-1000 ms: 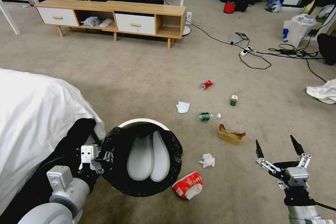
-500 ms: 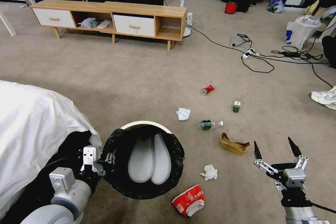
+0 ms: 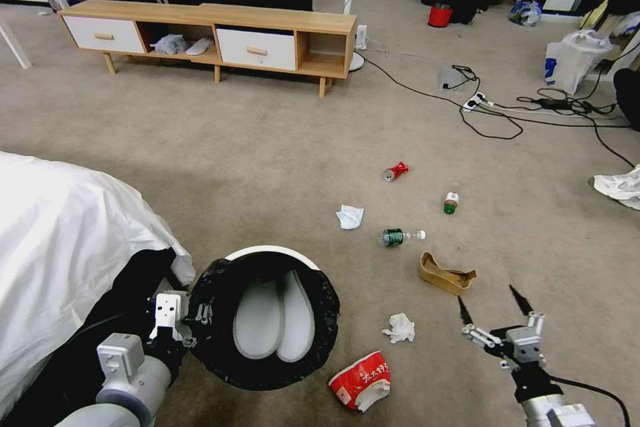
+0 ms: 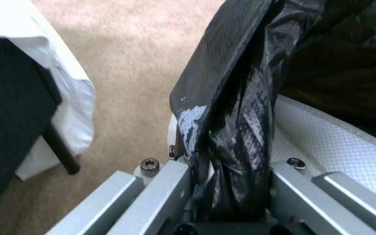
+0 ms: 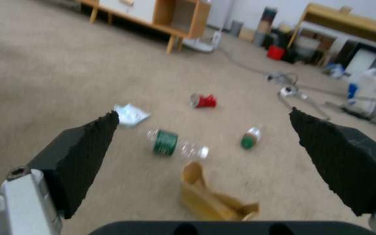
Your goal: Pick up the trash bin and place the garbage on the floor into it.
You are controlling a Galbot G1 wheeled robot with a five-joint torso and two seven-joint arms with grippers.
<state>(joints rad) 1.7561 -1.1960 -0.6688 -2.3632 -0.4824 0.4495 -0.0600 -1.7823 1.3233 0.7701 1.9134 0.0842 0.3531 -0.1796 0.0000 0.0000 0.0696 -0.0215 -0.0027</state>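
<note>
Your left gripper [image 3: 200, 313] sits at the nine o'clock edge of the trash bin [image 3: 267, 253], its fingers pinched on the rim and the black bag [image 4: 236, 107] folded over it; the left wrist view shows bag and rim squeezed between the two metal fingers [image 4: 162, 192]. The bin is at the lower middle of the head view, just beside the white-draped furniture [image 3: 60, 253], and two pale oval soles [image 3: 273, 320] lie inside it.

Your right gripper [image 3: 495, 307] hangs low at the lower right over the floor [image 3: 267, 147], fingers spread wide and touching nothing. From it, the brown carton [image 3: 447, 273] lies near at about eleven o'clock, the white tissue [image 3: 400, 327] near at nine o'clock, and the red-and-white wrapper [image 3: 360, 380] toward eight o'clock, just beside the bin's four o'clock edge. Farther out at eleven to twelve o'clock are the green bottle [image 3: 400, 236], a second tissue [image 3: 349, 216], the small green-capped bottle [image 3: 451, 202] and the crushed red can [image 3: 395, 171]. In the right wrist view the carton [image 5: 210, 195] sits between the black fingertips [image 5: 88, 147], with the bottle [image 5: 175, 145] beyond it.

Compared with half a second ago, your right gripper has dropped lower and shifted toward the bin side, its spread unchanged. The bin has come down slightly in the head view, the left grip unchanged, and the litter has not moved.
</note>
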